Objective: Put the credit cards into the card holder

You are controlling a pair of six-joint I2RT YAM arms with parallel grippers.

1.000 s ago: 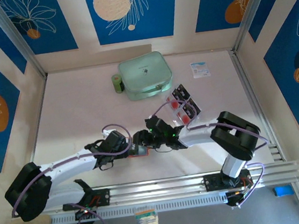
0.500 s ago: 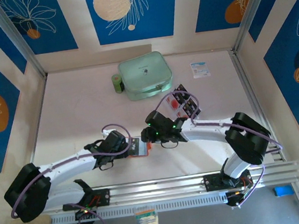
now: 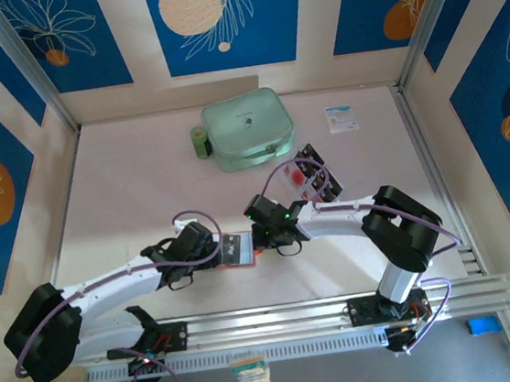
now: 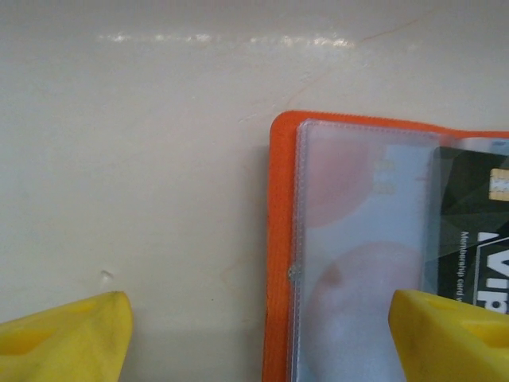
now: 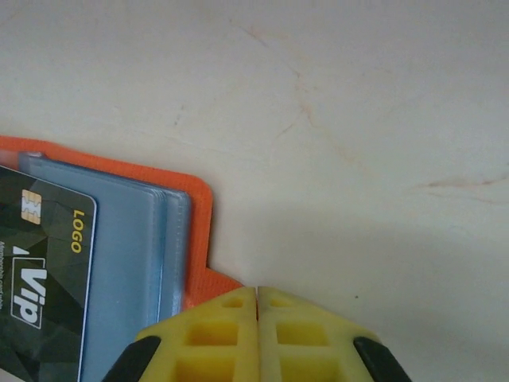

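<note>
The left gripper (image 4: 258, 338) stands wide open and holds nothing. The orange card holder (image 4: 280, 239) lies flat on the table (image 4: 135, 159), its left edge between the yellow fingers (image 4: 67, 334) and its clear pocket (image 4: 358, 239) running under the right one. A black credit card (image 4: 473, 231) sits at that pocket; in or on it, I cannot tell. The right gripper (image 5: 257, 326) is closed tight, the holder's orange tab pinched between its fingertips
</note>
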